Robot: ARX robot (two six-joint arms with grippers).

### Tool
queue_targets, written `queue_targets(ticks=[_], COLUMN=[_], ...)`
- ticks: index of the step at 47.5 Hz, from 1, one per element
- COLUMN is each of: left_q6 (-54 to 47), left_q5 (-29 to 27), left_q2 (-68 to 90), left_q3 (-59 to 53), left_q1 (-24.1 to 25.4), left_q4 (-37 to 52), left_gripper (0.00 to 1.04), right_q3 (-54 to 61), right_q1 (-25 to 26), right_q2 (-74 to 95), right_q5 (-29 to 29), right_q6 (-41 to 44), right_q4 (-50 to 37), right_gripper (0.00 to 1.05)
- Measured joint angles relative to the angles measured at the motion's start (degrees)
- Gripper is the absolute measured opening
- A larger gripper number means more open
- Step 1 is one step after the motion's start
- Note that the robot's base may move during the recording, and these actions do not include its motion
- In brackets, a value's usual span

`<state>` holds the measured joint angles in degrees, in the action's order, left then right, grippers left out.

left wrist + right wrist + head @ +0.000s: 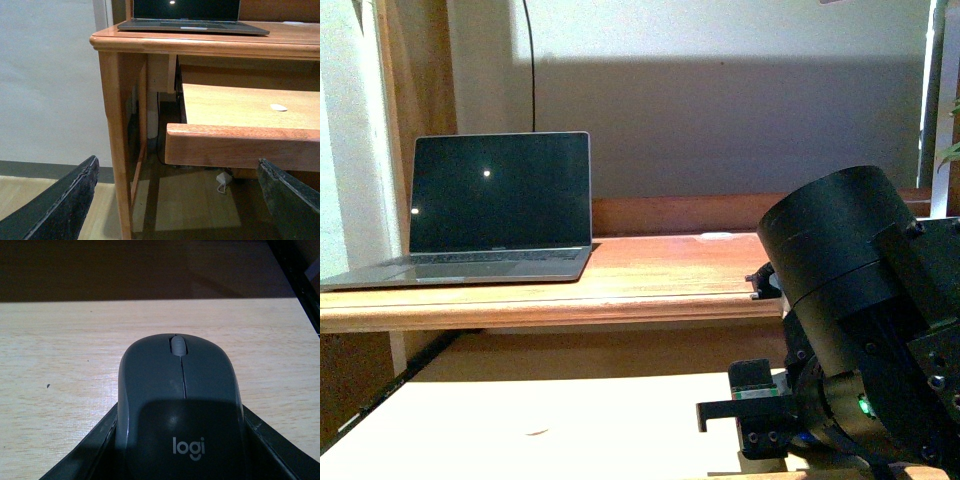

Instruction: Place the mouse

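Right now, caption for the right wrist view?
Grey Logi mouse gripped by the right end effector, pale wooden surface beyond.

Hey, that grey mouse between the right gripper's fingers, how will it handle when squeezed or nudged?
The mouse looks like a rigid plastic shell, so it probably won't flex. Its smooth rounded sides may slip between the fingers flanking it. Being low and wide, it should slide on the wooden surface rather than roll or tip.
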<state>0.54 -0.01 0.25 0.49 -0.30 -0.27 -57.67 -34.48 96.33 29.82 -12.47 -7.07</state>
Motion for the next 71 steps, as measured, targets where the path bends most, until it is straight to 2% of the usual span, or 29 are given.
queue_targets(ticks=[12, 21, 32, 37, 58, 71], left_q6=[0.0, 0.0, 0.0, 0.0, 0.0, 0.0], left_q5=[0.0, 0.0, 0.0, 0.0, 0.0, 0.0], left_q2=[0.0, 0.0, 0.0, 0.0, 0.0, 0.0], left_q3=[0.0, 0.0, 0.0, 0.0, 0.0, 0.0], left_q1=[0.0, 0.0, 0.0, 0.0, 0.0, 0.0], left_q4=[0.0, 0.0, 0.0, 0.0, 0.0, 0.0], left_gripper=[0.97, 0.97, 0.97, 0.97, 0.97, 0.97], right_q3=[2.2, 3.1, -2.1, -7.4, -44.1, -74.3], right_q1=[-0.4, -0.7, -0.7, -0.9, -4.0, -5.4], right_q2=[-7.7, -15.6, -17.2, -15.3, 10.7, 33.7], right_q5=[-1.7, -2.7, -2.8, -2.5, -1.2, 1.7], right_q6=[-0.4, -0.4, -0.5, -0.4, 4.0, 7.0], right_q4=[0.6, 4.4, 8.1, 8.8, 17.1, 28.2], right_gripper=[0.55, 0.55, 0.55, 0.55, 0.55, 0.55])
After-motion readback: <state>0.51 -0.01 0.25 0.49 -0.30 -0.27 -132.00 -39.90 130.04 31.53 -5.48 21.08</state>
